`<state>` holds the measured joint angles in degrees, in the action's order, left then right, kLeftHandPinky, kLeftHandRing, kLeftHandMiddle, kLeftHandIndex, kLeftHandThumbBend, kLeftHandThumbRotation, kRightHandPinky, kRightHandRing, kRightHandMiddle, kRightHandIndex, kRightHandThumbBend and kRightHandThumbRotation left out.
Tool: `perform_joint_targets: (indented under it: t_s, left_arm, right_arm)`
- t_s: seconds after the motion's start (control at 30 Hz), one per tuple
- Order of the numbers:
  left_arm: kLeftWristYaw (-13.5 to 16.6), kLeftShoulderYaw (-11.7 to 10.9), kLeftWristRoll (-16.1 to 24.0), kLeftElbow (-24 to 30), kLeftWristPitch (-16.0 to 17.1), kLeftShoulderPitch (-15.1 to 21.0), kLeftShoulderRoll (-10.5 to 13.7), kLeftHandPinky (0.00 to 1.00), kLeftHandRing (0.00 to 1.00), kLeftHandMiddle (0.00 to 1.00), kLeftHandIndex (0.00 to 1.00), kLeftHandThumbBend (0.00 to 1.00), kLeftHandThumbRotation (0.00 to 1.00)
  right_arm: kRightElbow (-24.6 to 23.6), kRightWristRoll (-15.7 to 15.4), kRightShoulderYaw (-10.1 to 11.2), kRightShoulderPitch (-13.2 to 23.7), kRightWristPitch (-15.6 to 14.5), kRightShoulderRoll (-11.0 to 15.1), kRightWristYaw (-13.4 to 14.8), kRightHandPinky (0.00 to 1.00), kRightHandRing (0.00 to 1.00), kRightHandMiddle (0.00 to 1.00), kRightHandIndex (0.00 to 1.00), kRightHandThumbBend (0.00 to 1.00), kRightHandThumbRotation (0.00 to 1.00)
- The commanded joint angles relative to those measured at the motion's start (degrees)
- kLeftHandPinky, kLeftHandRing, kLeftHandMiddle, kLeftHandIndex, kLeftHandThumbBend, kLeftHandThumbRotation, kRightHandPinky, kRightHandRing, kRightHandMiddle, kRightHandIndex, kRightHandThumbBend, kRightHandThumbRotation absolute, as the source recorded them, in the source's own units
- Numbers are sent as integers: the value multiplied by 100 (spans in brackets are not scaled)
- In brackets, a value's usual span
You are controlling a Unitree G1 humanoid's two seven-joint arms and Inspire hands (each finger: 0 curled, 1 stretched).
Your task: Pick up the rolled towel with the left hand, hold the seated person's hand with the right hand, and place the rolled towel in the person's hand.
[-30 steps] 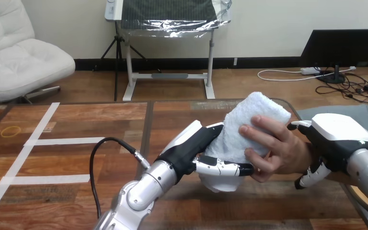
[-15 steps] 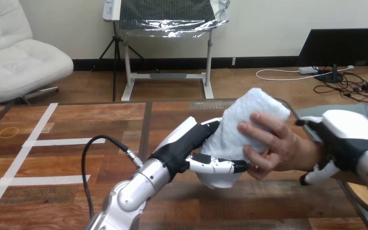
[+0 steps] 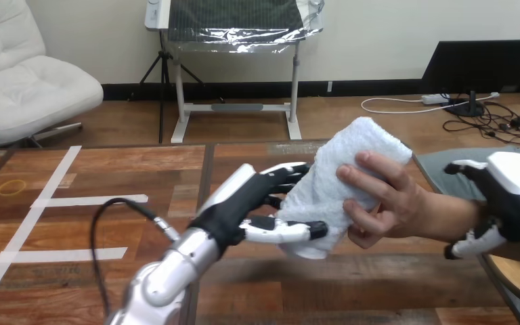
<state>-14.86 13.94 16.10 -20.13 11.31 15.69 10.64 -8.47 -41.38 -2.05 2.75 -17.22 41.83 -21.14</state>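
Hand-over stage, head view. The towel [image 3: 321,193], a white roll tilted with its upper end away from the robot, is held in the air above the worktop [image 3: 108,176], between the two parties. The person's hand [image 3: 389,203] enters from the right and wraps the roll's right side, its digits curled over the front. The left hand [image 3: 244,206] meets the roll from the left. Its thumb [image 3: 284,232] lies across the lower end and its fingers [image 3: 281,177], loosely curled, rest against the left flank, but the hand is open and drawing back left, letting go of the roll. The right hand [image 3: 511,196] is spread open by the person's forearm, drawing back right from the wrist. Judged from this arrangement, pick-up and wrist support are done and the placing step is in hand, near its end: the person alone has the towel. The next move calls for the left hand to keep drawing back leftward, clear of the roll, without dragging it out of the person's grasp. The right hand should keep drawing back, clear of the person's arm.
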Motion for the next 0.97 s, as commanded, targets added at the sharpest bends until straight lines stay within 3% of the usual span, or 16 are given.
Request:
perform_joint_targets:
  t_s: [0.0, 0.47, 0.93]
  left_arm:
    - [55, -256, -107, 402, -40, 7, 217, 78, 83, 85, 86, 65, 33]
    - [133, -511, -234, 621, 114, -252, 335, 80, 83, 86, 87, 65, 34]
    - [259, -684, -298, 851, 310, -534, 437, 79, 83, 86, 87, 66, 34]
  right_arm:
    - [-495, 18, 333, 22, -41, 190, -15, 78, 89, 90, 87, 80, 0]
    - [-1530, 103, 732, -466, -317, 24, -163, 79, 89, 90, 87, 79, 0]
    - [-2672, 397, 1069, -910, -410, -239, -253, 78, 87, 89, 85, 80, 0]
